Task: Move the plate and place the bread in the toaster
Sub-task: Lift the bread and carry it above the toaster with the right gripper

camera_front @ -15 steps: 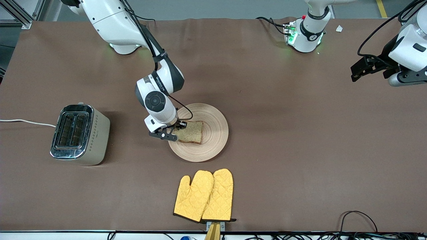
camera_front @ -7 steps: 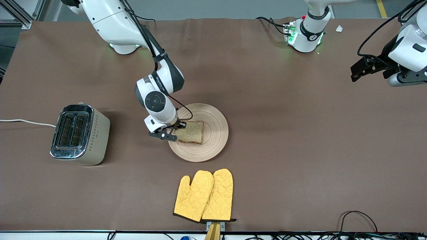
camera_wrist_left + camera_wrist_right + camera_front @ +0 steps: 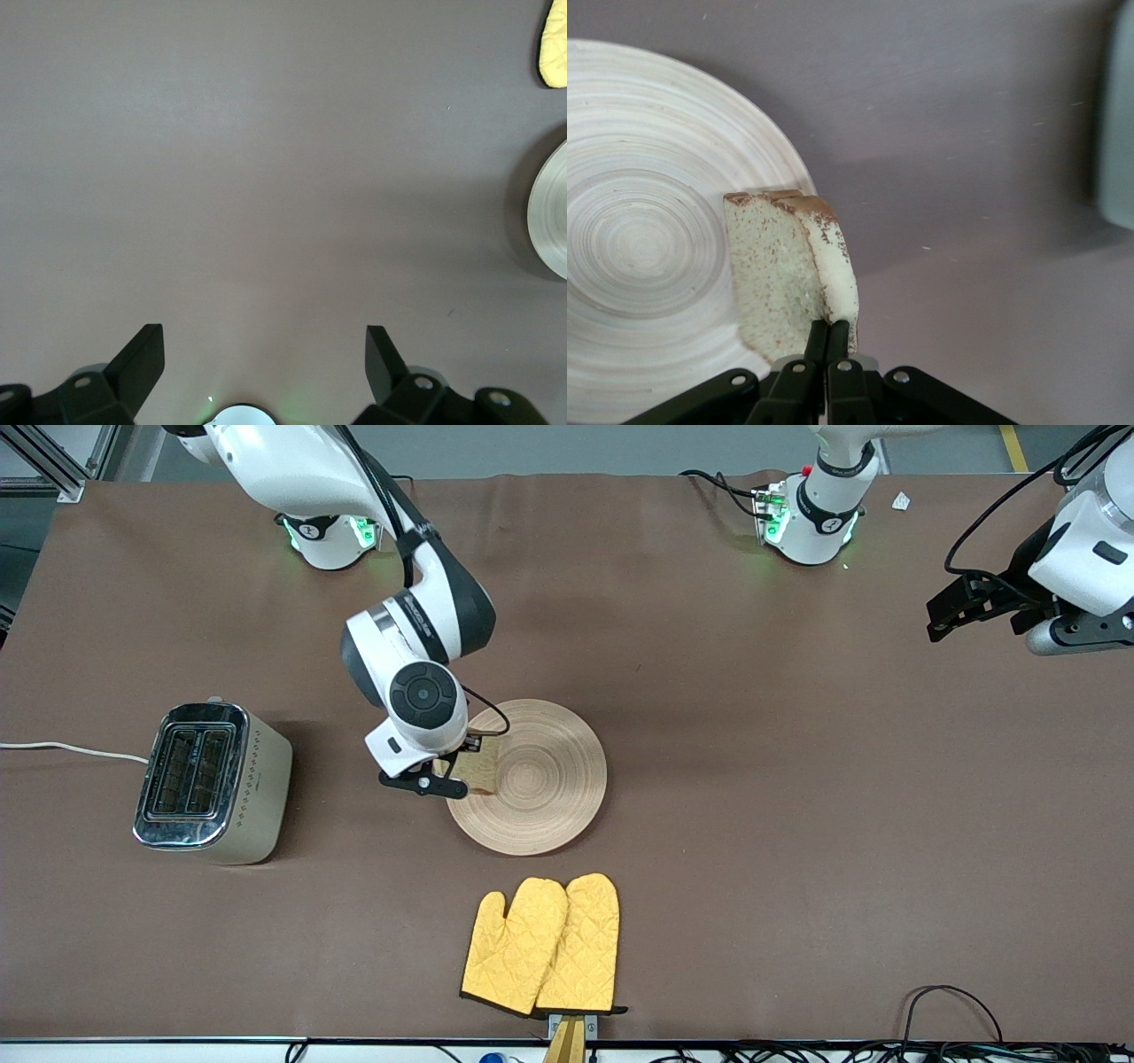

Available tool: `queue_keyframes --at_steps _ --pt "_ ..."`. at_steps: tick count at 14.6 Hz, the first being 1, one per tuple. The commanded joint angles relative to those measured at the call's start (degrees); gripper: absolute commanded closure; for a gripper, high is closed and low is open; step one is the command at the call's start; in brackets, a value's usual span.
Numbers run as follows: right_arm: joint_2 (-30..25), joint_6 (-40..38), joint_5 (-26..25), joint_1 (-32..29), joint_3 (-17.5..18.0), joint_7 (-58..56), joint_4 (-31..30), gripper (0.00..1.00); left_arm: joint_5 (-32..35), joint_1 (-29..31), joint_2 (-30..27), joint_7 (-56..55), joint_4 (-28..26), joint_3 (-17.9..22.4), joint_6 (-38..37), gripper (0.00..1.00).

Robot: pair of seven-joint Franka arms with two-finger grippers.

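My right gripper (image 3: 454,772) is shut on the bread (image 3: 478,772), a speckled slice with a dark crust. It holds the slice on edge, lifted over the rim of the round beige plate (image 3: 558,779) at the side toward the toaster (image 3: 211,779). In the right wrist view the fingertips (image 3: 830,329) pinch the slice's crust edge, the bread (image 3: 784,274) hangs over the plate (image 3: 647,248), and the toaster (image 3: 1121,124) shows as a pale blur at the frame's edge. My left gripper (image 3: 952,613) is open and empty, waiting high at the left arm's end of the table.
A pair of yellow oven mitts (image 3: 542,946) lies nearer the front camera than the plate. The toaster's white cord (image 3: 71,749) runs off the right arm's end of the table. The left wrist view shows bare table, the plate's rim (image 3: 551,212) and a mitt's tip (image 3: 556,44).
The right gripper has lifted the bread off the plate and tipped it on edge, moving slightly toward the toaster. The plate's middle is now bare. The left arm barely moved.
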Motion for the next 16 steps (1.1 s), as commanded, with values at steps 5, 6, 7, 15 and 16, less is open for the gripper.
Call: queue_keyframes --at_steps 5,6,7,15,16 --pt "-6.4 -14.1 -12.5 -0.5 -0.4 1.5 3.0 1.0 -1.0 0.1 -0.5 0.8 -0.4 0.2 0.3 0.0" --pt "-7.1 -16.0 -15.4 -0.7 -0.9 1.5 3.0 1.0 -1.0 0.1 -0.5 0.8 -0.4 0.2 0.3 0.0" --pt "-7.4 -17.7 -17.4 -0.7 -1.4 1.5 3.0 1.0 -1.0 0.1 -0.5 0.8 -0.4 0.2 0.3 0.0" --pt "-9.0 -23.1 -31.8 -7.1 -2.3 -11.1 2.4 1.0 -1.0 0.2 -0.4 0.7 -0.4 0.3 0.4 0.0" --pt "-8.9 -23.1 -33.6 -7.9 -2.2 -12.6 2.3 1.0 -1.0 0.3 -0.4 0.8 -0.4 0.3 0.4 0.0"
